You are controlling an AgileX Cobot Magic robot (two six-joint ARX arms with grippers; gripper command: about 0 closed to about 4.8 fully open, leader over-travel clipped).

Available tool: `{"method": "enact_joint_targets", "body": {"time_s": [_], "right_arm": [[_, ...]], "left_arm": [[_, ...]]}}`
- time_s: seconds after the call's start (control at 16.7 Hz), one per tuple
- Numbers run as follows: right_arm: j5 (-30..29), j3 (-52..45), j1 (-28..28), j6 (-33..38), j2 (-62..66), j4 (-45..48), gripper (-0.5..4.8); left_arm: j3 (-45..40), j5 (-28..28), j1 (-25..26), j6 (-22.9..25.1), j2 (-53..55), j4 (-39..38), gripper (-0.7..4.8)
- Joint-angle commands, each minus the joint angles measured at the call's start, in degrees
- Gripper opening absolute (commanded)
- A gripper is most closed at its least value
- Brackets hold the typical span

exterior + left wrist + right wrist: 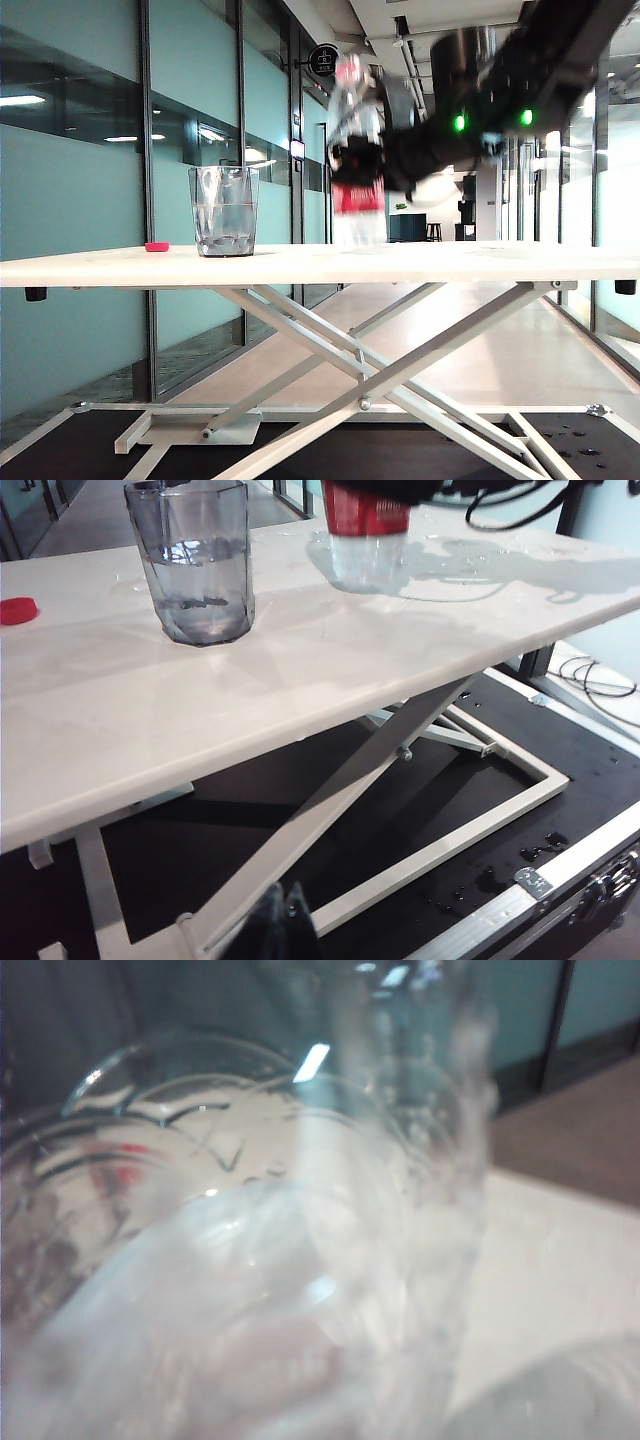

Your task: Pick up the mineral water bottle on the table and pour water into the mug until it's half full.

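The mineral water bottle (357, 200) stands about upright to the right of the mug (224, 212), blurred by motion, its base at or just above the table (450, 262). My right gripper (358, 160) is shut on the bottle just above its red label. The mug (195, 565) is about half full of water. In the left wrist view the bottle (365, 510) shows only its red label and clear lower part. In the right wrist view the clear bottle (300, 1260) fills the picture and hides the fingers. My left gripper (287, 905) hangs shut by the table's (300, 680) near edge, holding nothing.
A small red cap (157, 246) lies on the table left of the mug, seen again as the cap (17, 610) in the left wrist view. Water drops and wet patches lie on the tabletop around the bottle. White crossed legs (380, 370) and a black floor case lie under the table.
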Motion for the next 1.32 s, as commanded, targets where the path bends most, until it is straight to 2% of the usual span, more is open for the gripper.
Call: {"method": "enact_joint_targets", "body": {"time_s": [0.06,0.24,0.3,0.42,0.54,0.66,0.9,1.08,1.32], "right_arm": [[-1.5,0.3,0.0,0.2,1.4,4.2,1.71],[-1.5,0.3,0.0,0.2,2.5,4.5,2.71],[-1.5,0.2,0.0,0.2,2.5,4.3,2.85],[-2.5,0.2,-0.1,0.2,2.5,4.5,4.79],[-5.6,0.2,-0.2,0.2,2.4,4.5,4.79],[-6.0,-0.1,-0.2,0.2,1.7,3.5,4.79],[-6.4,-0.6,-1.2,-1.6,-2.0,-3.2,4.79],[-8.9,-3.7,-3.1,-1.9,-7.1,-6.7,4.79],[-8.9,-17.6,-3.3,-2.1,-22.1,-7.8,4.79]], "left_arm": [[0.1,0.2,-0.1,0.5,0.0,-0.3,-0.05],[0.1,0.2,-0.1,0.5,0.0,-0.3,-0.05],[0.1,0.2,-0.1,0.5,0.0,-0.3,-0.05],[0.1,0.2,-0.1,0.5,0.0,-0.3,-0.05],[0.1,0.2,-0.1,0.5,0.0,-0.3,-0.05],[0.1,0.2,-0.1,0.5,0.0,-0.3,-0.05],[0.1,0.3,-0.1,0.5,0.0,-0.3,-0.05],[0.1,0.3,-0.1,0.5,0.0,-0.3,-0.05],[0.1,0.2,0.0,0.5,0.0,-0.3,-0.05]]}}
